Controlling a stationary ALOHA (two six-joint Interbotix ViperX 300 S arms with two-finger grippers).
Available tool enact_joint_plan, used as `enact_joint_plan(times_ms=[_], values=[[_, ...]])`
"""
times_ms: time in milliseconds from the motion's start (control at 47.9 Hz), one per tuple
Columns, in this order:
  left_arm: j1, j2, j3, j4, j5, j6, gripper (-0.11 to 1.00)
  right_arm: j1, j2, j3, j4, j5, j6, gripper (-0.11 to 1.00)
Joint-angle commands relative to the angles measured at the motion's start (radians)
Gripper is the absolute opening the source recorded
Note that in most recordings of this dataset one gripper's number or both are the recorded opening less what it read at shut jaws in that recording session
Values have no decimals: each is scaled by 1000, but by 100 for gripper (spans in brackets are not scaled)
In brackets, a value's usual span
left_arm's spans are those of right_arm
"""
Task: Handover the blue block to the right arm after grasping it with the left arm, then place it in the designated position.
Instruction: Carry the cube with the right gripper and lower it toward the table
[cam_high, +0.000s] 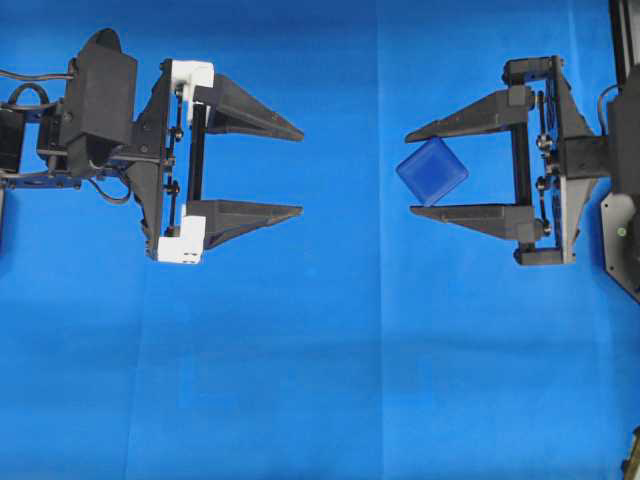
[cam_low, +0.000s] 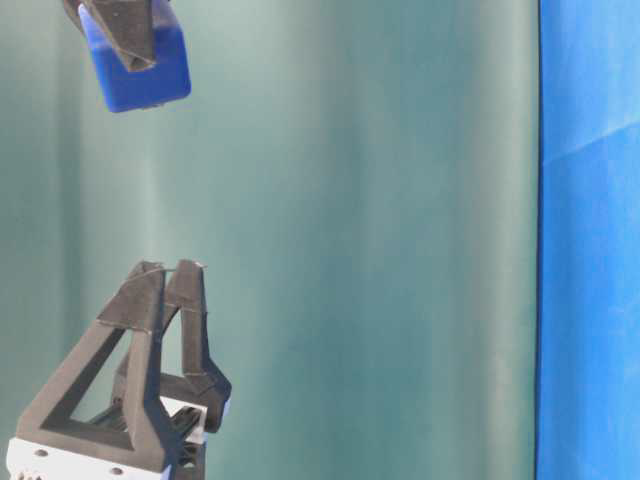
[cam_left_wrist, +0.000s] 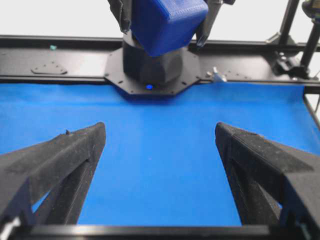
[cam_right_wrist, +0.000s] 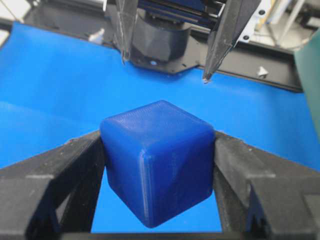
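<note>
With the blue block (cam_high: 432, 171) clamped between the right hand (cam_high: 412, 172) fingertips (tilted, corner-forward) and the left hand (cam_high: 300, 171) spread wide and empty, well apart, lower gently toward the blue counter (cam_high: 320, 380), keeping grip firm until contact.

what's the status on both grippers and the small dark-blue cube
Left gripper open, empty. Right gripper shut on small dark-blue cube, held above blue cloth. Nothing between them.
</note>
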Motion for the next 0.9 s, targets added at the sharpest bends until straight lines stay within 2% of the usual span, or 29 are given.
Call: enact_joint_plan(times_ms=[0,251,878], values=[[-2,-14,-18,0,-6,3,93,2,-8,-26,3,-8,25,46],[-2,-14,-18,0,-6,5,93,2,-8,-32,3,-5,57,46],[-2,-14,-18,0,-5,5,93,0,-8,-32,3,-3,58,46]])
